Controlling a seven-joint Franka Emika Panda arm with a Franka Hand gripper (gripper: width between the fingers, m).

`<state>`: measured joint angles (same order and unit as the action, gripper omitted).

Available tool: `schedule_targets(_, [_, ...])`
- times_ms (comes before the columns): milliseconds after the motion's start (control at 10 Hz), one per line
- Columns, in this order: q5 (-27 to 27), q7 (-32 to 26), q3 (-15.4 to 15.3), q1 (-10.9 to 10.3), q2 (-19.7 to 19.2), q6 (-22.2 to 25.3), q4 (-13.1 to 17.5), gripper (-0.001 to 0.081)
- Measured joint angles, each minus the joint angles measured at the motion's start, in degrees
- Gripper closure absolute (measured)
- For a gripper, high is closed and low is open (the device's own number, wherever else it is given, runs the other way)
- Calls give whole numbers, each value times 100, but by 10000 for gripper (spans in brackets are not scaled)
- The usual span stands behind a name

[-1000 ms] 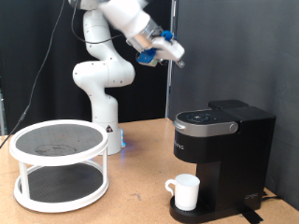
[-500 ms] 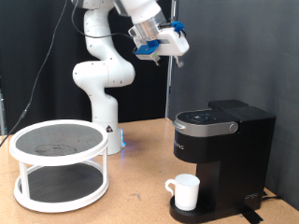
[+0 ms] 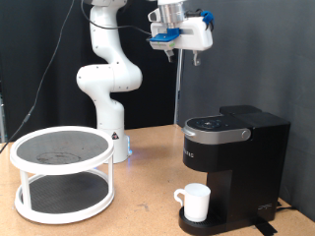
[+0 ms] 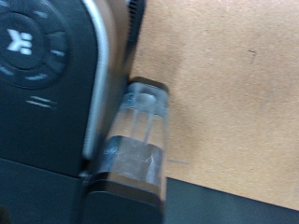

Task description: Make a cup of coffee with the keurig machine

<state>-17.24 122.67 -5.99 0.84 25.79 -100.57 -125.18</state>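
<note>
The black keurig machine point(image 3: 231, 157) stands on the wooden table at the exterior view's right, with its top lid down. The white cup point(image 3: 195, 203) sits on its round drip base under the spout, handle toward the exterior view's left. My gripper point(image 3: 187, 51) hangs high above the machine near the exterior view's top, pointing down, with nothing seen between its fingers. The wrist view looks down from high up on the machine's button panel point(image 4: 33, 47) and its clear water tank point(image 4: 138, 135). The fingers do not show there.
A white two-tier round rack point(image 3: 61, 172) with dark mesh shelves stands at the exterior view's left. The robot's white base point(image 3: 108, 88) stands behind it. A thin vertical pole point(image 3: 177, 98) rises behind the machine. Bare wooden table point(image 4: 234, 84) lies beside the machine.
The gripper has risen, turning from a slant to point straight down over the machine. The cup and the machine have not moved.
</note>
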Motion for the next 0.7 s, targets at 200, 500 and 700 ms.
schedule_targets(200, [6,161,0,3,-310,-82,328,72])
schedule_targets(500, [227,508,-27,4,-924,-81,902,72])
schedule_targets(700, [303,567,-58,4,-1380,-35,1314,72])
